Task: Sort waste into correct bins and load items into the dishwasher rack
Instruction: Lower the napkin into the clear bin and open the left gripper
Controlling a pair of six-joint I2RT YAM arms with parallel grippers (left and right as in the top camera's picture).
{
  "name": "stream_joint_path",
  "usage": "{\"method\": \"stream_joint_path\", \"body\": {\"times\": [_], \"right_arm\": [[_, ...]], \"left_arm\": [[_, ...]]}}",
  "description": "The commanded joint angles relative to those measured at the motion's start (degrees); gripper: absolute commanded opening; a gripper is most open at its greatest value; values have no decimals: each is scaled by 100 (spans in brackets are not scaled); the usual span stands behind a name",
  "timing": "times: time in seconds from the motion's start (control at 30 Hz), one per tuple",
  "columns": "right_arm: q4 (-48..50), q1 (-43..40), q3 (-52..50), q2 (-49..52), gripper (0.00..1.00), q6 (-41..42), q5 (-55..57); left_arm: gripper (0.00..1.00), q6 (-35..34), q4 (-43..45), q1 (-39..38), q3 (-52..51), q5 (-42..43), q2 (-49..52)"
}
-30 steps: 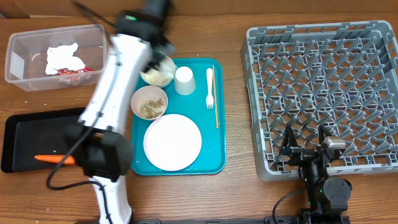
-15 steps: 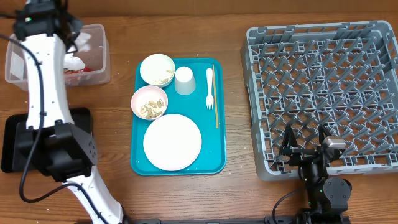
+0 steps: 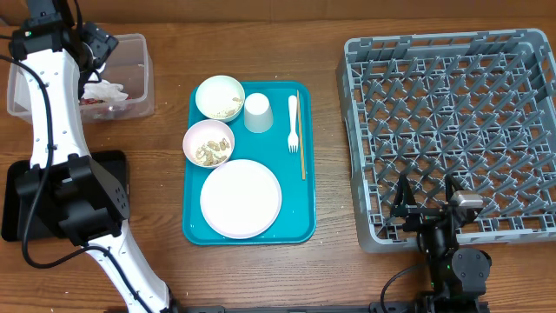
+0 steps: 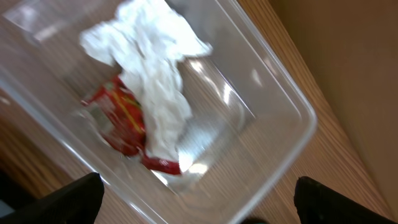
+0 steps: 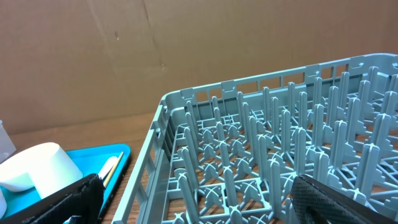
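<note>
My left gripper (image 3: pixel 92 48) hangs open over the clear tub (image 3: pixel 137 78) at the back left, nothing between its fingers (image 4: pixel 68 199). Inside the tub (image 4: pixel 280 99) a crumpled white napkin (image 4: pixel 155 74) lies on a red wrapper (image 4: pixel 124 121). On the teal tray (image 3: pixel 300 217) sit a white plate (image 3: pixel 241 198), two bowls (image 3: pixel 219 96) (image 3: pixel 208 142) holding beige scraps, a cup (image 3: pixel 258 111) and a white fork (image 3: pixel 293 122). The grey dishwasher rack (image 3: pixel 452 113) fills the right side. My right gripper (image 3: pixel 427 204) stands open at the rack's near-left corner (image 5: pixel 186 124).
A thin wooden stick (image 3: pixel 301 135) lies beside the fork. The black tray (image 3: pixel 13 200) at the near left is mostly covered by my left arm. The right wrist view catches the cup (image 5: pixel 34 168) and the teal tray's edge (image 5: pixel 93 155) left of the rack.
The left arm swung from above the teal tray to over the clear tub, and its jaws opened. The napkin now lies loose in the tub. The right arm stayed still.
</note>
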Motion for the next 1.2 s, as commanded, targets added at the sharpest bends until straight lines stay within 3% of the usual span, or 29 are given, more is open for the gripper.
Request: {"method": "stream_joint_path", "body": {"times": [0.0,0.1,0.2,0.4,0.47,0.53,0.63,0.67,0.73,1.17], "right_arm": [[42,-15,-61,-63,100,-17,55],[42,-15,-61,-63,100,-17,55],[42,-15,-61,-63,100,-17,55],[42,-15,-61,-63,100,-17,55],[42,-15,-61,-63,100,-17,55],[42,-15,-61,-63,100,-17,55],[42,-15,-61,-63,100,-17,55],[42,-15,-61,-63,100,-17,55],[42,-15,-61,-63,100,-17,55],[42,-15,-61,-63,100,-17,55]], "left_arm": [[100,278,-127,-46,9,1220,9],[100,560,-391,-151,9,1209,9],[100,1303,-688,-302,9,1060,17],[97,1790,-887,-442,9,376,50],[90,2031,-789,-442,7,238,81],[76,2194,-730,-442,7,175,133],[45,2203,-719,-428,7,136,234],[18,2205,-728,-411,7,133,313],[4,2203,-743,-391,7,129,396],[4,2184,-1062,-356,7,-164,651]]}}
